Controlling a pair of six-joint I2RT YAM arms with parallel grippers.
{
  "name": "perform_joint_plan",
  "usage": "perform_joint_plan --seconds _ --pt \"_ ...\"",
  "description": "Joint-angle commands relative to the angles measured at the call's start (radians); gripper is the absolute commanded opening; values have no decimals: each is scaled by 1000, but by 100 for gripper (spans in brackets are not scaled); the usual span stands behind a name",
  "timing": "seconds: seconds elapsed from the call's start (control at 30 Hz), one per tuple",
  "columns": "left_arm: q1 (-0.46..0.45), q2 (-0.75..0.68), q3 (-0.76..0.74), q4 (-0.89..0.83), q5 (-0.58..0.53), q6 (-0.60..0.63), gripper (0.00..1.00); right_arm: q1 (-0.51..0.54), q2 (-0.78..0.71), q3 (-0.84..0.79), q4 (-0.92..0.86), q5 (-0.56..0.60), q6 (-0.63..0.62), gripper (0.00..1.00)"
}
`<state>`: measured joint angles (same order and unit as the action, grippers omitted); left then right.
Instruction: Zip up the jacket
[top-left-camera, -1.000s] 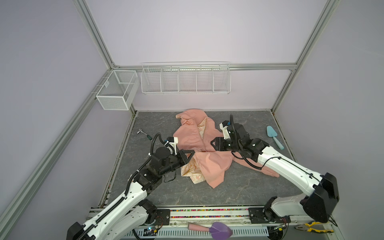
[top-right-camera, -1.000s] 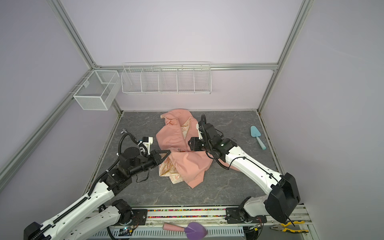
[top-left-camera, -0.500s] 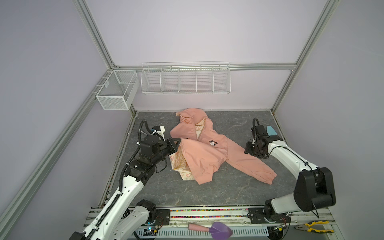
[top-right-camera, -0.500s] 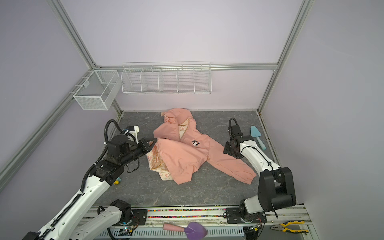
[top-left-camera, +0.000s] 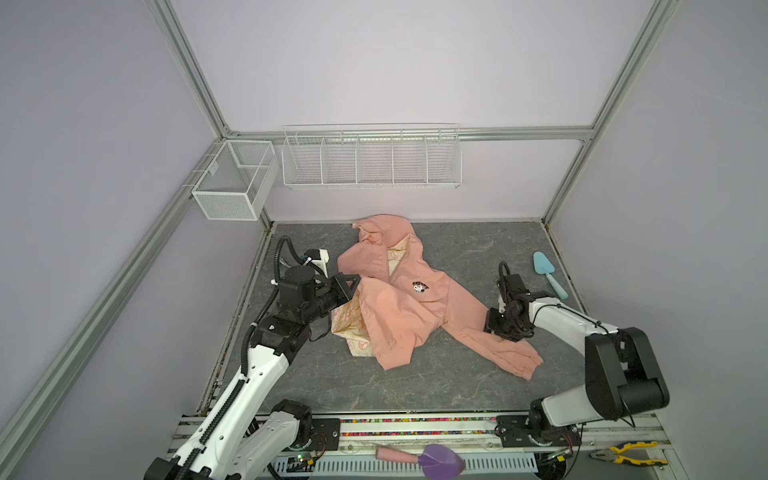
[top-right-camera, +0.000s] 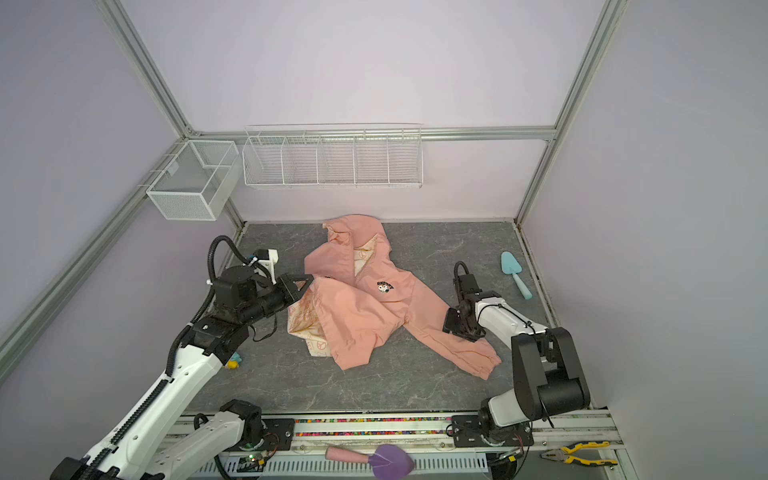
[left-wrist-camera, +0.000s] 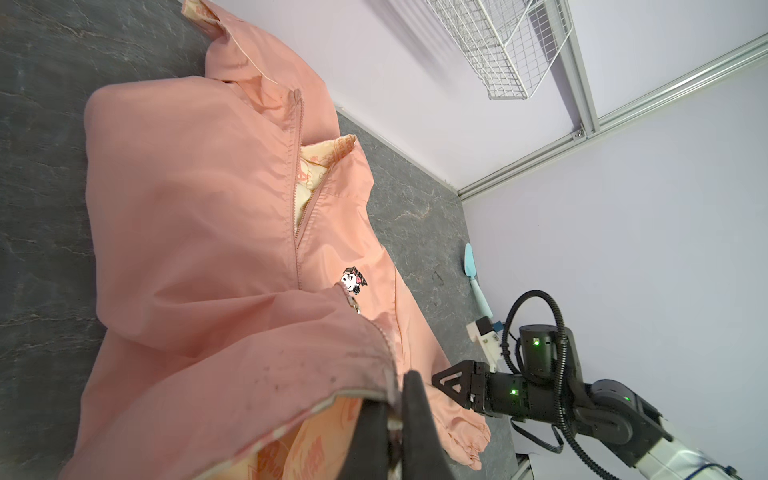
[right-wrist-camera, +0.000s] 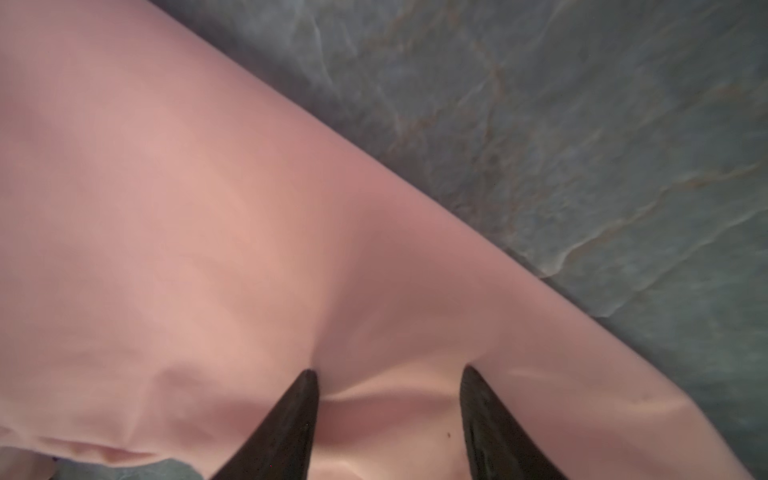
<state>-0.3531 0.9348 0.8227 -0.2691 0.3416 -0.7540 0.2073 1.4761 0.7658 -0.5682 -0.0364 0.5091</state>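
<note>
The salmon-pink jacket (top-left-camera: 399, 307) (top-right-camera: 361, 316) lies crumpled in the middle of the grey table, hood toward the back wall, cream lining showing. Its chest badge (left-wrist-camera: 353, 281) faces up and the zipper (left-wrist-camera: 297, 199) stands apart near the collar. One sleeve (top-left-camera: 490, 345) stretches out to the right. My left gripper (top-left-camera: 351, 286) (left-wrist-camera: 392, 409) is shut on the jacket's front edge, holding it well above the table. My right gripper (top-left-camera: 496, 326) (right-wrist-camera: 388, 374) points down onto the sleeve, its fingers apart with a low fold of fabric between them.
A light-blue trowel (top-left-camera: 548, 278) lies near the right wall. White wire baskets (top-left-camera: 370, 160) and a mesh box (top-left-camera: 232, 183) hang at the back. A purple scoop (top-left-camera: 432, 459) and pliers (top-left-camera: 623, 453) rest on the front rail. A small toy (top-right-camera: 233, 362) sits under the left arm.
Both grippers left the jacket's middle. The left pulled the front edge leftward, spreading the jacket. The right swung to the right and came down on the outstretched sleeve, its fingers widening slightly.
</note>
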Motion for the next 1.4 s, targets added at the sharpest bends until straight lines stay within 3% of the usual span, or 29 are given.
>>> perform_joint_plan --seconds 0.0,0.43,0.97,1.17,1.37 --pt "6 13 33 42 32 15 0 3 4 -61 115 -119 42 58" --pt "7 63 73 90 32 6 0 206 228 12 445 -320 302 51" --pt "7 220 121 192 65 -11 0 504 505 242 931 -409 729 51" --pt "6 227 108 193 62 -16 0 592 498 348 862 -405 662 55" --pt "7 154 71 110 21 13 0 557 330 367 579 -302 444 63"
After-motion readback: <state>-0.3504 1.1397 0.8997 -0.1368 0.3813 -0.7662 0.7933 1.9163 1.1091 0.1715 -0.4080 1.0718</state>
